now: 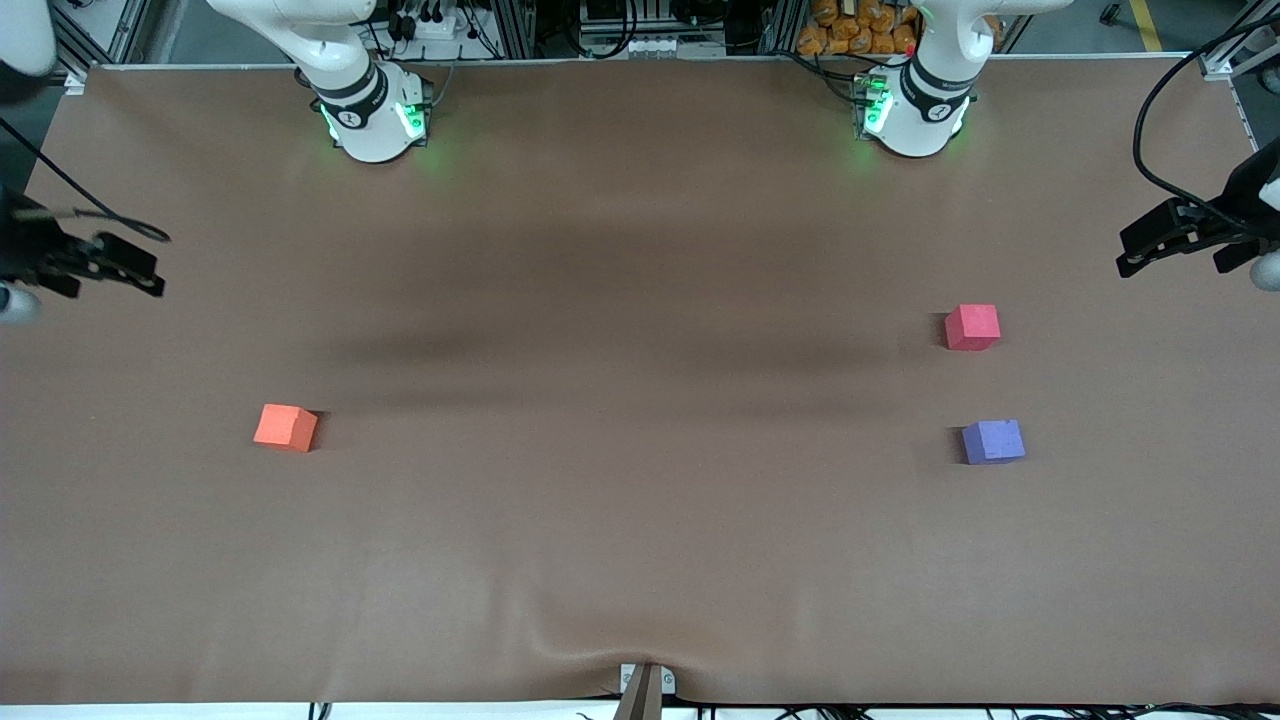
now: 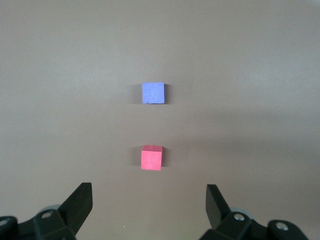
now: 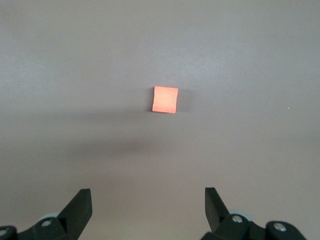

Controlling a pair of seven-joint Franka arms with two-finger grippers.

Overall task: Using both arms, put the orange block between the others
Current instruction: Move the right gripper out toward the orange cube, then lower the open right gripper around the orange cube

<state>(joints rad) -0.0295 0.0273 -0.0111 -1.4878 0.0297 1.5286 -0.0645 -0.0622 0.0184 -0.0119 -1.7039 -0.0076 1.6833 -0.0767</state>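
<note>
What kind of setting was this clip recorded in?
Likely a robotics lab bench: two white robot arms on green-lit bases at a brown-covered table, aluminium framing and cabling along its edge, and only small foam cubes laid out, such as the orange block.

Orange block (image 1: 285,427) apart from others (image 1: 972,327)

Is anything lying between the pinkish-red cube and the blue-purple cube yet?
No. Between the pinkish-red cube and the blue-purple cube only bare brown table cover shows, in the front and left wrist views.
</note>
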